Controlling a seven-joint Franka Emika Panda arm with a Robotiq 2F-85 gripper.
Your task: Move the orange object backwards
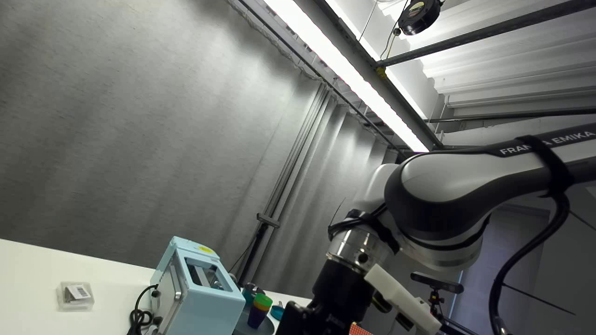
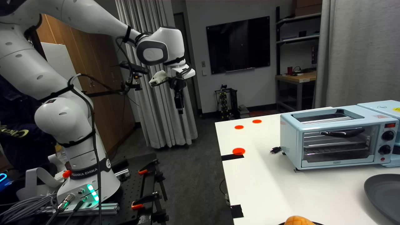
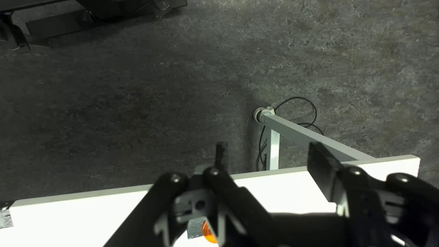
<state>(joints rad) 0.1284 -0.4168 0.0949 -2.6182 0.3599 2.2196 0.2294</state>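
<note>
Orange object (image 2: pixel 298 220): door side of toaster oven (image 2: pixel 336 137) in an exterior view, cut off by the bottom edge | dark plate (image 2: pixel 386 193): same side, nearer oven | orange-red dots (image 2: pixel 238 151): on table (image 2: pixel 259 187), left of oven | gripper (image 3: pixel 269 156): fingers (image 3: pixel 321 169) apart in wrist view, raised well away from oven

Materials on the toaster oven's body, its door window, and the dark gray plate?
Toaster oven's body: likely painted sheet metal, pale blue; smooth, even color, faint sheen. Door window: probably clear glass, since racks show through. Dark gray plate: matte, no bright highlights; plastic, ceramic or coated metal, can't tell.
</note>
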